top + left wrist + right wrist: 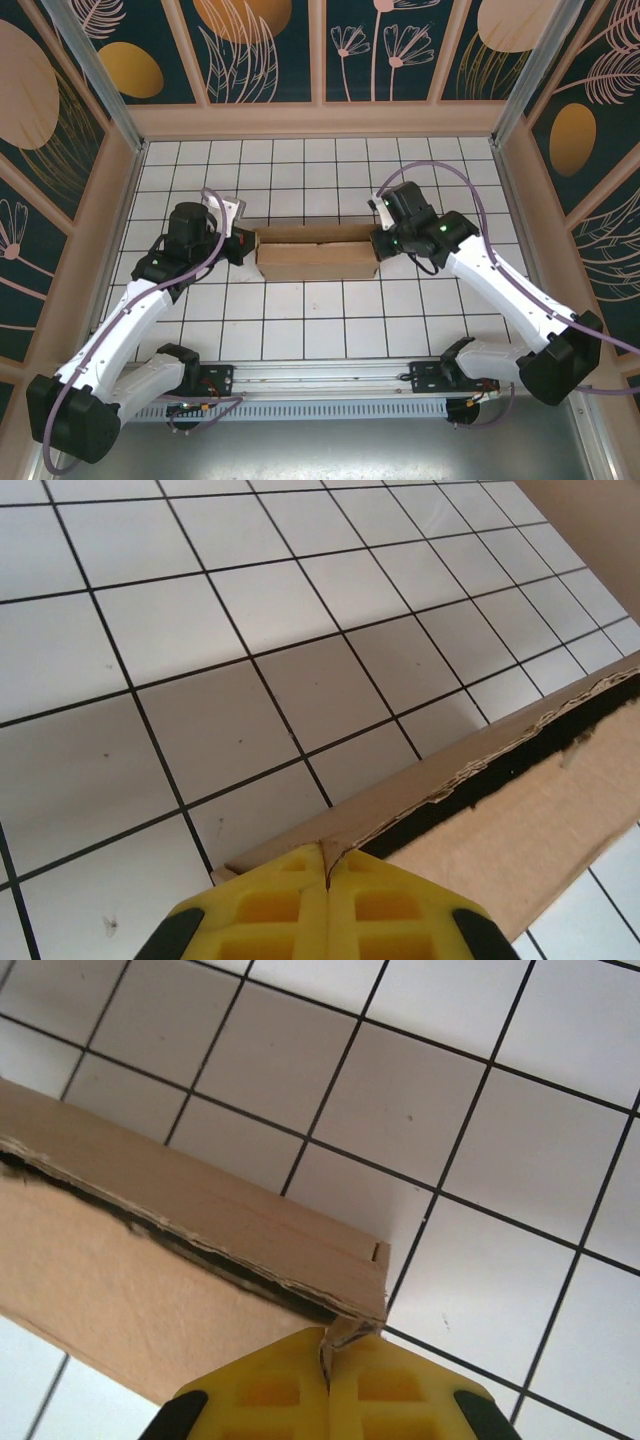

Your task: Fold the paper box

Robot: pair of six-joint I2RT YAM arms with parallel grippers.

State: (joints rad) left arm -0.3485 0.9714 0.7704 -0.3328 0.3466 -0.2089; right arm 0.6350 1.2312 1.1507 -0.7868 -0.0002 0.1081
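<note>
**Top view.** The paper box lies mid-frame on the tiled table, a long shape, still partly open at the top. We find the left gripper and right gripper at its opposite ends, presumably to fold it.

**Left wrist view.** At lower centre the yellow fingers press together, pinching a cardboard corner.

**Right wrist view.** Its fingers likewise nip the box's corner at lower centre.

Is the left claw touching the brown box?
Touching. The left wrist view shows the left claw shut on a corner of the paper box, with the cardboard edge pinched between its yellow fingers.
</note>
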